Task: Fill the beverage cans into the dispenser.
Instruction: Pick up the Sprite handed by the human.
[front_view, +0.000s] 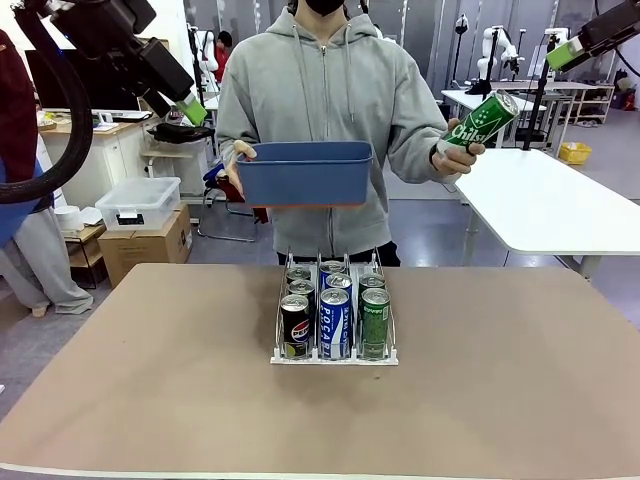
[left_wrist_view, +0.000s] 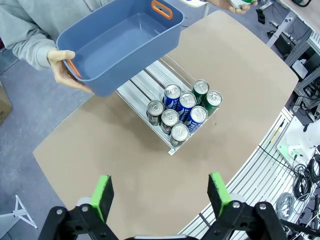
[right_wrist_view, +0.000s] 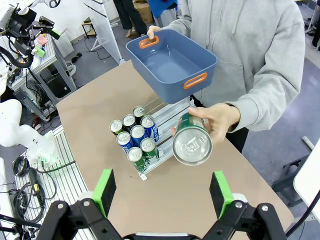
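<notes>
**Handover pending: green can offered to right arm**

The dispenser (front_view: 335, 358) sits mid-table (front_view: 150, 390), near the person's edge, with eight beverage cans (left_wrist_view: 187, 100) loaded: three black, three blue, two green. The person holds an empty blue tub (front_view: 305, 175) in one hand. The other hand (right_wrist_view: 222, 120) holds out a green can (right_wrist_view: 192, 144), tilted, top end toward the right gripper (right_wrist_view: 162, 182).

Right gripper fingers are spread wide with nothing between them; it hangs above the table, apart from the can. Left gripper (left_wrist_view: 160, 187) is also spread and empty, high over the table.

Step looks like take-the-can. Next move probably calls for the right gripper to reach in, straddle the can body clear of the person's fingers, then close. The green lane has room behind its two cans.
</notes>
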